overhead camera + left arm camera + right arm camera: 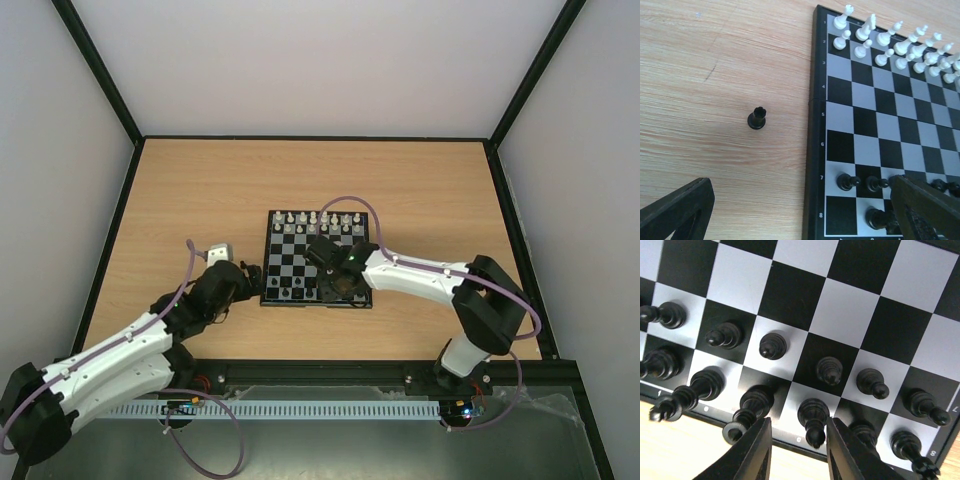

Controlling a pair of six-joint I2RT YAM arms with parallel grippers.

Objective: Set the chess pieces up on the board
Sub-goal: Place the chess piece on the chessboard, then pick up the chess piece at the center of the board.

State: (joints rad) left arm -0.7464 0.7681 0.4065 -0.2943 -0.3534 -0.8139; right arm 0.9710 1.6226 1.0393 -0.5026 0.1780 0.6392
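Flanking black piece (pixel 813 420), right tool (pixel 799 429)

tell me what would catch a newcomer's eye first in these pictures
The small board stands out in the middle of the wooden table, with white pieces lined up along its far side and black pieces along the near side. One lone black piece stands upright on the bare wood, apart from the board's left edge. The right gripper hangs low over the black back row, its jaws partly apart.
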